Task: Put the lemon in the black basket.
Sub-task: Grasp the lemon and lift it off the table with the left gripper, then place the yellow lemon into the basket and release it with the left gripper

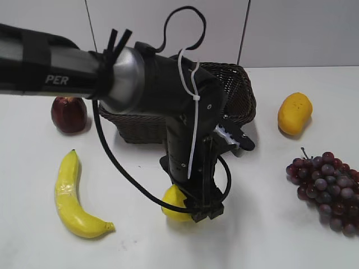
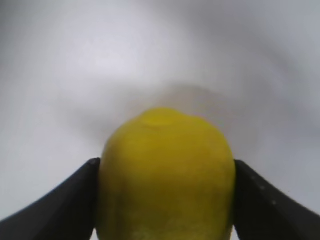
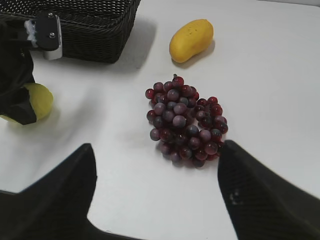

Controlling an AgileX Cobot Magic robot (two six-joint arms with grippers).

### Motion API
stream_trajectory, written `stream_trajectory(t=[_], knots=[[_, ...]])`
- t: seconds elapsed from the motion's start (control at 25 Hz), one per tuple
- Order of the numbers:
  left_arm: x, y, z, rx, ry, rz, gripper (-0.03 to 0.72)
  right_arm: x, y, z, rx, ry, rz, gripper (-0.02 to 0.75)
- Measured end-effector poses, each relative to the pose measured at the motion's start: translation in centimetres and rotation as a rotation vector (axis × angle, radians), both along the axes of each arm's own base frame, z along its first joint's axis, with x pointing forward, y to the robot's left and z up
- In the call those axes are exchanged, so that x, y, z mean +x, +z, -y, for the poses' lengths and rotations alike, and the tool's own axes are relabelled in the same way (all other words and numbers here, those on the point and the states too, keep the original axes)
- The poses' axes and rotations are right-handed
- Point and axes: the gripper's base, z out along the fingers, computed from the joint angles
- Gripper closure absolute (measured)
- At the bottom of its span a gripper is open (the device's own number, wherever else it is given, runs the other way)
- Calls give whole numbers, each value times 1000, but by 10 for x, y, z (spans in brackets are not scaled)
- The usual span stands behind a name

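Nearest the exterior camera, the left arm reaches down to the white table [image 1: 280, 235], its left gripper [image 1: 188, 210] set over the lemon [image 1: 173, 203], which lies on the table in front of the black basket [image 1: 235, 92]. Basket stands just behind the arm, straight behind the lemon. Banana [image 1: 73, 196] lies to the left, apple [image 1: 68, 114] beside the basket's left end, mango [image 1: 294, 113] and grapes [image 1: 328, 190] well to the right.

Left wrist view: lemon [image 2: 167, 175] fills the space between both dark fingers [image 2: 60, 205], each pressed against a side of the fruit. Grip judged closed on the lemon. Whether the fruit is clear of the table cannot be told.

Right wrist view: right gripper [image 3: 155, 200] hangs with fingers spread wide and nothing between them, on the near side of the grapes [image 3: 185, 120]. Lemon [image 3: 37, 100] shows far left, partly covered by the left arm; basket [image 3: 95, 30] at top left; mango [image 3: 191, 39] beyond the grapes.

Judgement: the left arm holds the fruit and is the nearer one; the coming move is a lift, then travel straight back over the basket rim.
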Motion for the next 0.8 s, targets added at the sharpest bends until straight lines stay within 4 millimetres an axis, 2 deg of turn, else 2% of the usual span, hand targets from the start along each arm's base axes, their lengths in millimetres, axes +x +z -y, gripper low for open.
stream_trajectory(t=[0.12,0.28,0.4,0.48,0.64,0.8], knots=[[0,26,-2,-17,-11,27,139,0,0,0,0,0,0,167],[7,77,-2,-79,-24,121,139,0,0,0,0,0,0,167],[22,116,-2,-144,-10,217,139,0,0,0,0,0,0,167],[37,133,-5,-191,16,280,140,0,0,0,0,0,0,167],[71,148,-19,-281,96,382,140,0,0,0,0,0,0,167],[107,134,-33,-316,170,437,140,0,0,0,0,0,0,167]])
